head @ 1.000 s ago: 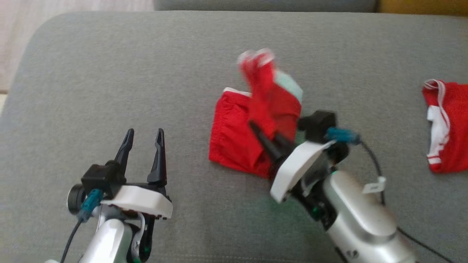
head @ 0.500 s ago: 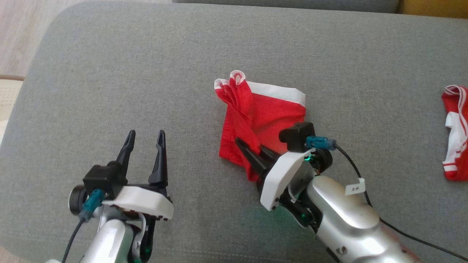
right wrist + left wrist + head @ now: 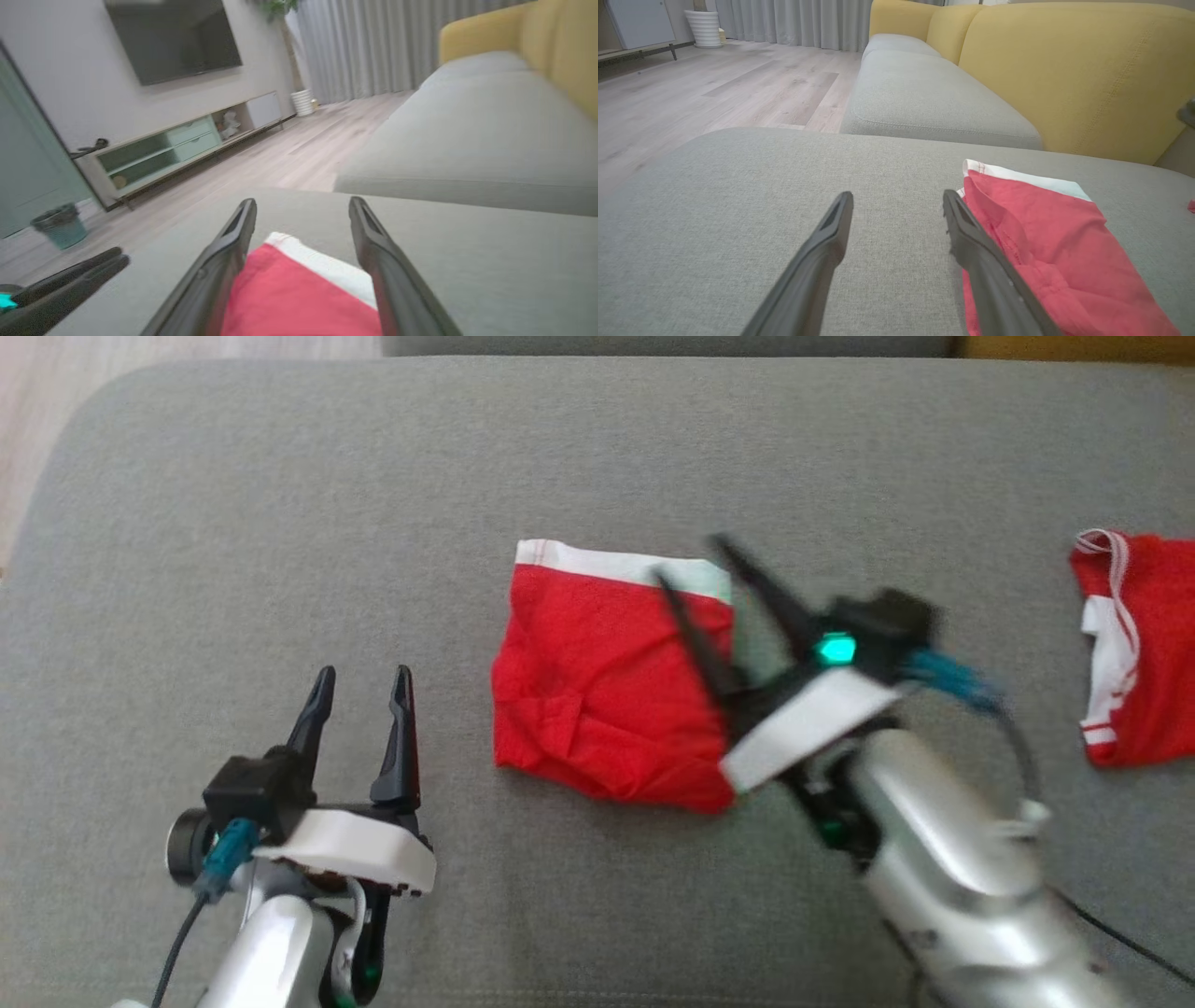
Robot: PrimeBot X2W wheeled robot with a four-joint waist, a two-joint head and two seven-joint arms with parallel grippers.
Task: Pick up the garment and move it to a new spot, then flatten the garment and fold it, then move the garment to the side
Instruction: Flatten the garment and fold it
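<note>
Garment (image 3: pixel 607 709): folded red square (white band at far edge), middle of the cushion (image 3: pixel 373 504).
Right gripper (image 3: pixel 691 560): fingers apart over its right edge.
Left gripper (image 3: pixel 363 672): apart, empty.

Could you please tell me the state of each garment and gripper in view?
centre garment: folded square, lying flat on the cushion
second garment: crumpled, lying apart to the right
left gripper: open, empty
right gripper: open, empty, over the centre garment's right edge
</note>
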